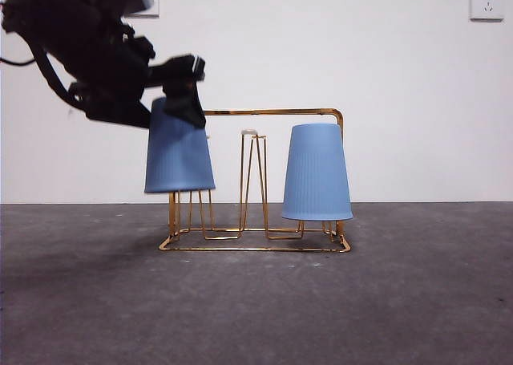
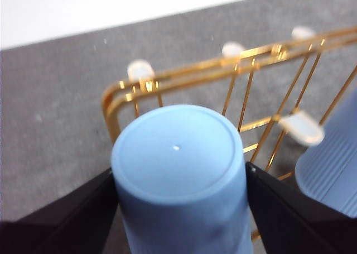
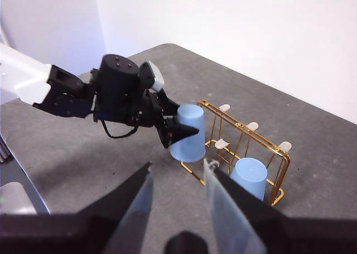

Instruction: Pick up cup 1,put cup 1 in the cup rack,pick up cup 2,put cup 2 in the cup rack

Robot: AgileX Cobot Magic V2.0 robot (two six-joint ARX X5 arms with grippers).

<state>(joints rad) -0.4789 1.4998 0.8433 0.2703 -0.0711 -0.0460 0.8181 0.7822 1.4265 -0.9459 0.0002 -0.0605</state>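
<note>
Nearest the front camera lies bare grey desk (image 1: 256,309), and on it stands the gold-coloured wire cup rack (image 1: 255,221) with its rectangular base, arched handle frame and thin hairpin pegs. Over the rack's left end hangs an upturned pale blue ribbed plastic cup (image 1: 179,152), its mouth down around the pegs but its rim clear of the base, so it looks not yet seated. The left gripper (image 2: 178,178) has its two black jaws clamped on this cup's sides just below the closed bottom, one jaw on each flank. At the rack's other end a second blue cup (image 1: 317,172) of the same make sits upturned on its pegs. The right gripper (image 3: 177,206) waits well back from the rack, jaws apart and holding nothing.

By count: two cups, one rack, two grippers; the left wrist view shows four white-capped peg tips.

The cup looks light, thin-walled and a little yielding, with smooth sides that could slip; a hold across the narrow closed end, as now, seems soundest. Behind everything rises a plain white wall (image 1: 361,52).
</note>
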